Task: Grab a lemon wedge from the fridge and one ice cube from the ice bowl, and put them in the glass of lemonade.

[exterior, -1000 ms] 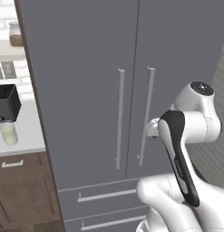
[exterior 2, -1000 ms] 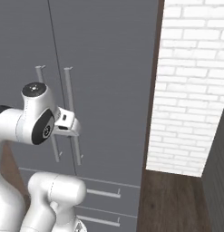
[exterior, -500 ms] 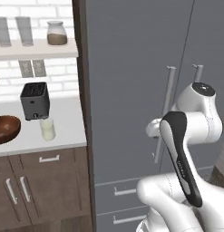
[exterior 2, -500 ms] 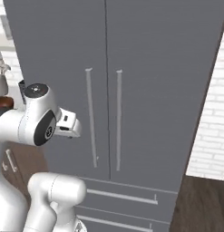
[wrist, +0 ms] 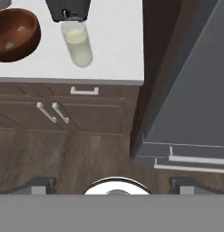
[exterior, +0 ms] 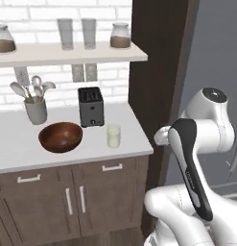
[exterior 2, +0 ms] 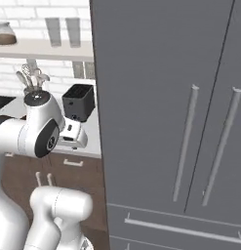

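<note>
One wooden bowl [exterior: 60,137] is counted on the counter [exterior: 14,153], along with one glass of lemonade [exterior: 113,136], one black toaster [exterior: 91,106] and one grey utensil cup [exterior: 36,111]. On the shelf [exterior: 67,53], two tall clear glasses [exterior: 65,33] and two jars [exterior: 120,35] are seen. One fridge [exterior 2: 161,97] is counted, with two vertical door handles [exterior 2: 185,141].

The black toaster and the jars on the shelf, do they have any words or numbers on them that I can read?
None can be read.
The black toaster shows no writing.
The clear jars with brown filling on the white shelf are plain, with no labels.
The tall grey two-door fridge carries no brand or sign.
</note>
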